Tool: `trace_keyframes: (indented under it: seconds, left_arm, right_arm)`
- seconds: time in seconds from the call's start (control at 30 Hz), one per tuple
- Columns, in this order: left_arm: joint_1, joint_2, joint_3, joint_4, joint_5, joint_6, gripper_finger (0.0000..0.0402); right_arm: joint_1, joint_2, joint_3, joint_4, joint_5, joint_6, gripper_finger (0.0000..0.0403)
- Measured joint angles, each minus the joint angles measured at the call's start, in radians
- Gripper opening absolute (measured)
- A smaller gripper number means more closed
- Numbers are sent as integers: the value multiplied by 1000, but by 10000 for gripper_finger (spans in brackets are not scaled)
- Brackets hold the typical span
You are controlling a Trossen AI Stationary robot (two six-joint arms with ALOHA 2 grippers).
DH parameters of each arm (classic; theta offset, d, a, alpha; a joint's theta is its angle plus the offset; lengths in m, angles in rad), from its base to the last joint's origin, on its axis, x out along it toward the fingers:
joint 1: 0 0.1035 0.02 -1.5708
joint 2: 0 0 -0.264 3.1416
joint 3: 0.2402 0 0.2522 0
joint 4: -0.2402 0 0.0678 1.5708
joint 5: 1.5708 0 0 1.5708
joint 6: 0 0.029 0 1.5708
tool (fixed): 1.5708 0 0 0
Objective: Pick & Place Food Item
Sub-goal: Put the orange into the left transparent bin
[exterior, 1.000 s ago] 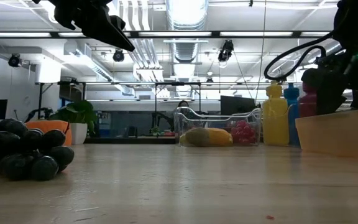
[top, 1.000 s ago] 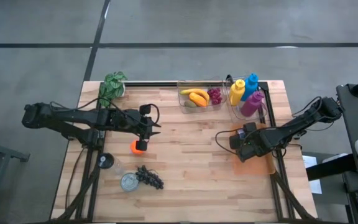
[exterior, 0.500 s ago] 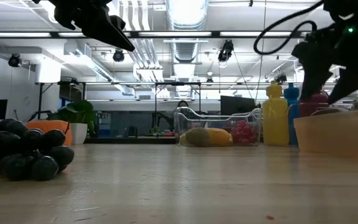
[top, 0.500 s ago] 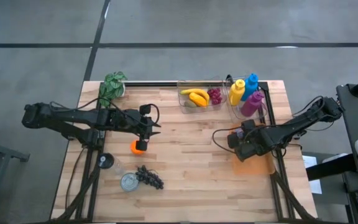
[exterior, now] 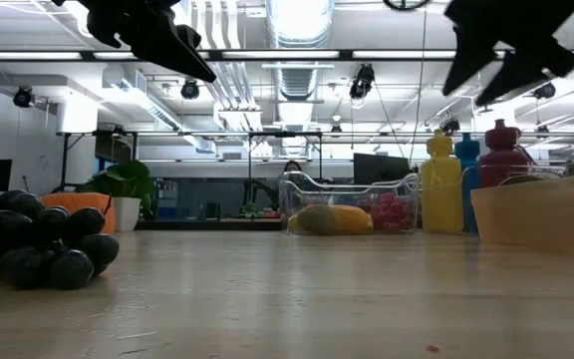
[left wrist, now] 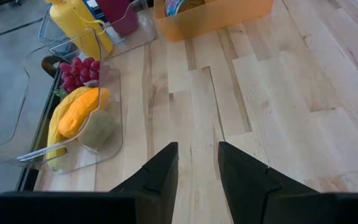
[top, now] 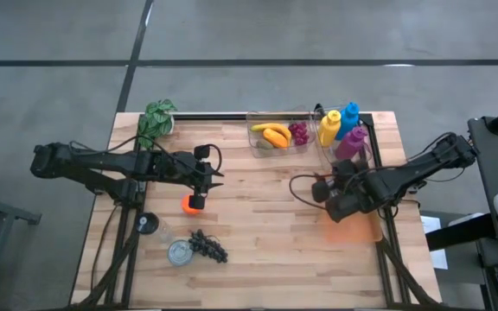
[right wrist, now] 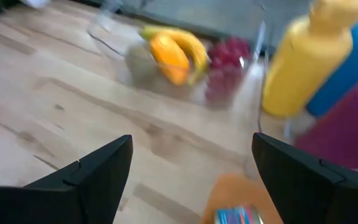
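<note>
Desk [top: 258,216] space was crowded along the far edge and at the near left corner, and that crowding was judged the chief source of trouble. An orange bin [top: 353,226] sat at the right edge, with something lying in it, too blurred to be named. A clear tray [top: 277,134] of fruit was set against the far edge, with a rack of coloured bottles [top: 342,131] just beside it towards the far right corner. A plant [top: 156,117] stood at the far left corner. Dark grapes [top: 209,246], a can [top: 179,252] and a small dark-capped item [top: 146,224] lay near the near left corner, and an orange fruit [top: 191,203] lay alone left of centre.

The right gripper [top: 328,192] was held above the desk beside the bin's far end, its fingers [right wrist: 95,171] spread wide and nothing seen between them. A reach towards the tray could be judged to risk clipping the yellow bottle [right wrist: 297,59], which stood just beside it.

The left gripper [top: 215,178] hung just beyond the orange fruit, fingers [left wrist: 157,177] parted a little and holding nothing. A descent from there could be expected to nudge the round fruit and send it rolling.
</note>
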Motion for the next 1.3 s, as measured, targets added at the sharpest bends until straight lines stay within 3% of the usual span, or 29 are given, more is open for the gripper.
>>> trace_keyframes:
  seconds: [0.23, 0.53, 0.7, 0.93, 1.3]
  left_arm:
    - [0, 0, 0, 0, 0, 0, 118]
    - [-8, 0, 0, -2, 0, 4, 118]
    - [-42, 0, 2, -78, -17, 2, 118]
    - [-167, 0, 52, -215, -243, -86, 118]
    - [-202, 0, 213, -504, -250, -350, 117]
  right_arm:
    - [2, 0, 31, 197, 105, -273, 314]
    - [6, 0, -4, 483, 96, -586, 303]
    - [9, 0, -4, 494, 93, -603, 304]
    - [8, 0, -6, 494, 93, -603, 314]
    - [8, 0, -6, 508, 93, -603, 303]
